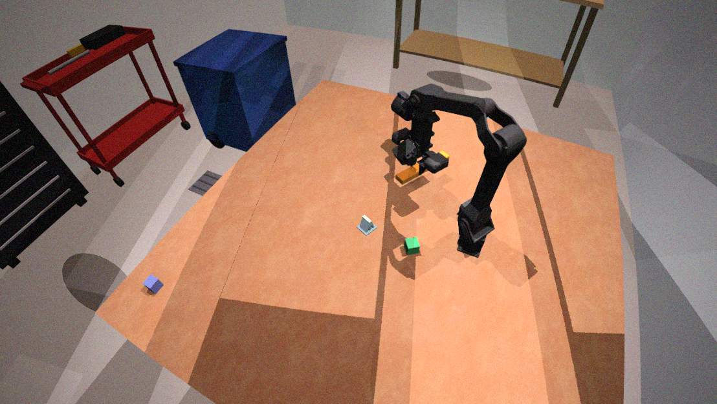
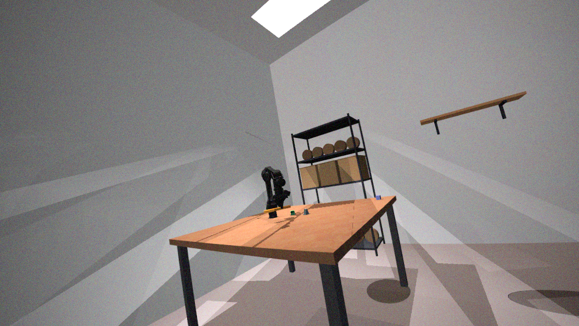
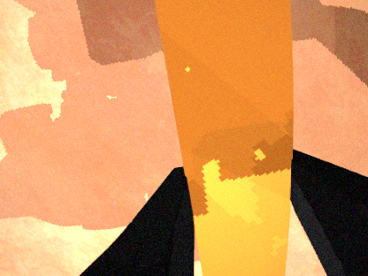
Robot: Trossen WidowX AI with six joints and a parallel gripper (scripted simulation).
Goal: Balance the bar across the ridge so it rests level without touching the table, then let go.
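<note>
My gripper (image 1: 417, 168) (image 3: 235, 170) is shut on the orange bar (image 1: 407, 175) (image 2: 271, 210) (image 3: 230, 80), with a finger against each long side in the wrist view. The bar is held a little above the table (image 1: 301, 225) (image 2: 324, 230), roughly level. Its middle is partly hidden by the fingers in the top view. The ridge (image 1: 368, 221) (image 2: 306, 211), a small grey-blue upright piece on a square base, stands on the table, below and left of the bar in the top view. Nothing rests on it.
A green cube (image 1: 411, 245) (image 2: 292, 212) lies between the ridge and the arm's base (image 1: 471, 246). A blue-violet cube (image 1: 153, 283) (image 2: 378, 197) lies near the table's far-left corner in the top view. A red cart, a blue bin and shelving stand off the table.
</note>
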